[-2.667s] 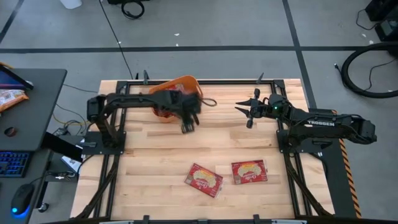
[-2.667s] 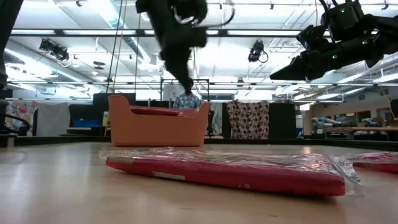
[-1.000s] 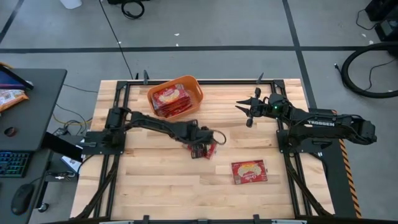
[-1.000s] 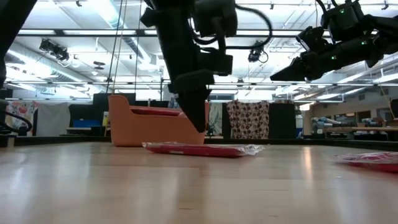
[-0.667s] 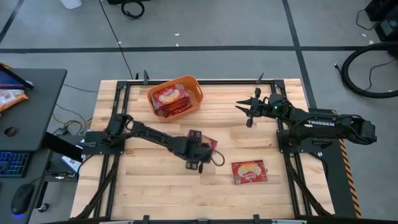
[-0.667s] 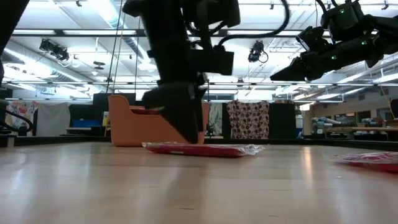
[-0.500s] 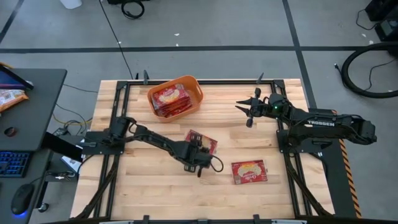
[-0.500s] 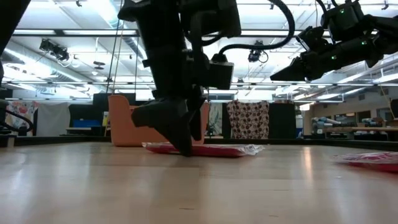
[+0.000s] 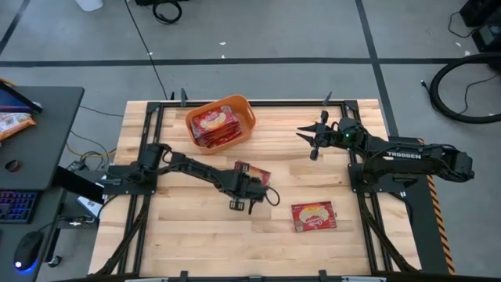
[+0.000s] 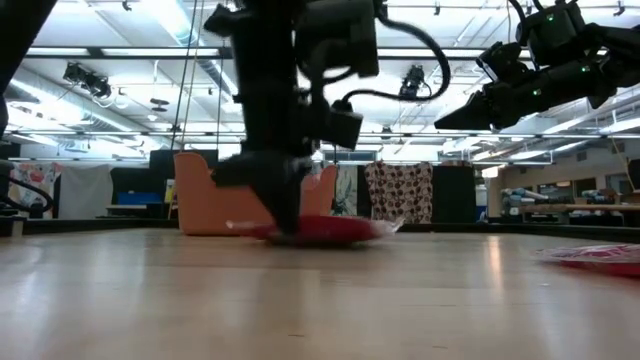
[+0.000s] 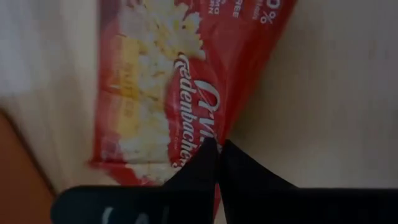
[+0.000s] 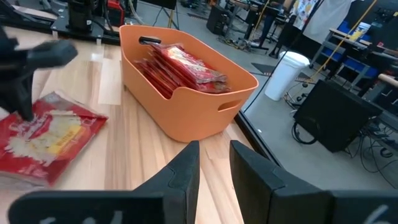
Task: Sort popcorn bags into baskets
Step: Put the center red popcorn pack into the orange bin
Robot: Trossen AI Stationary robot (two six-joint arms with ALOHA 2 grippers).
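Moved back, left gripper [image 9: 242,197] pinches 1 popcorn bag [image 9: 251,174].

Left arm stretched low, its left gripper [image 9: 244,196] pinched closed at the tabletop; right arm held high, right gripper [image 9: 307,136] fingers parted.

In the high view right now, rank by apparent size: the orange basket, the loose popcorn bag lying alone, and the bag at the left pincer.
1. Orange basket, clearly largest.
2. Loose popcorn bag.
3. Bag at the left pincer: looks smallest, but the left pincer and arm cover part of it, so ranks 2 and 3 are unsure.
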